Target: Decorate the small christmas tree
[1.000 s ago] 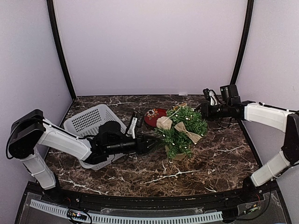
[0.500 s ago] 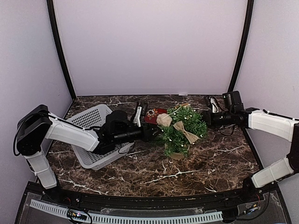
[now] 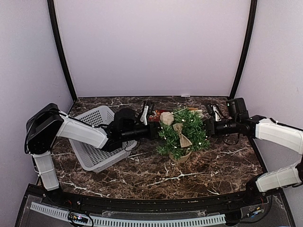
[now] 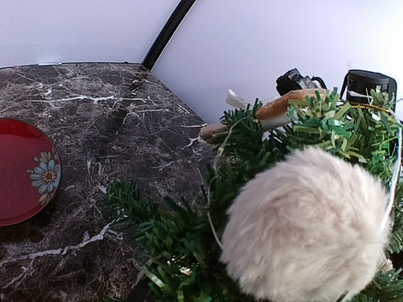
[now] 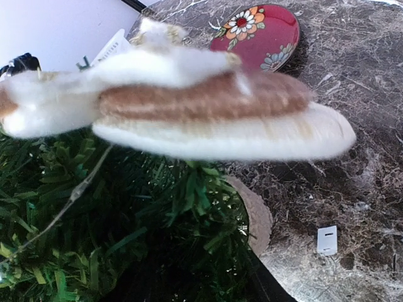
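Now both grippers at the tree

Left of the small christmas tree (image 3: 182, 137) lies a white basket (image 3: 90, 142). The left gripper (image 3: 154, 131) is in the tree's left branches, beside a fluffy pompom (image 3: 166, 118). The right gripper (image 3: 207, 126) touches the tree's right side, near a blurred white-brown ornament (image 5: 208, 119). Whether the jaws of either are closed I cannot tell.

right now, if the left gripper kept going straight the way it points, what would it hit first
Most likely the fluffy cream pom-pom on the small christmas tree: it sits close ahead in the left wrist view, and the left gripper points at the tree's upper branches. Depth is unclear.
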Controlling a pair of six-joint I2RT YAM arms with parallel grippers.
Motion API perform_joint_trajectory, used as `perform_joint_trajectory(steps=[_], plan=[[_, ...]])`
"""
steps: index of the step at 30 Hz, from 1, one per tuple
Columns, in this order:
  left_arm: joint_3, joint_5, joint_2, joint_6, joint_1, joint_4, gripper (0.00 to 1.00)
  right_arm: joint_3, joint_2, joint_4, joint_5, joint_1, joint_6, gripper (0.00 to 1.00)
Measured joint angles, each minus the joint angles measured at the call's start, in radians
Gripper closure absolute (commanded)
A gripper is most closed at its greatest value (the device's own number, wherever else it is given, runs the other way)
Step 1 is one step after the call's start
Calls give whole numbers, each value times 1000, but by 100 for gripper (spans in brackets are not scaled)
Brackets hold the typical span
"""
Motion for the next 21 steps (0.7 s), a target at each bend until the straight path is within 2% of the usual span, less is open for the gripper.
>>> perform_joint_trajectory(steps=[21], plan=[[187, 105, 129, 52, 50, -63, 63, -103, -122, 62, 38, 141, 171, 57]])
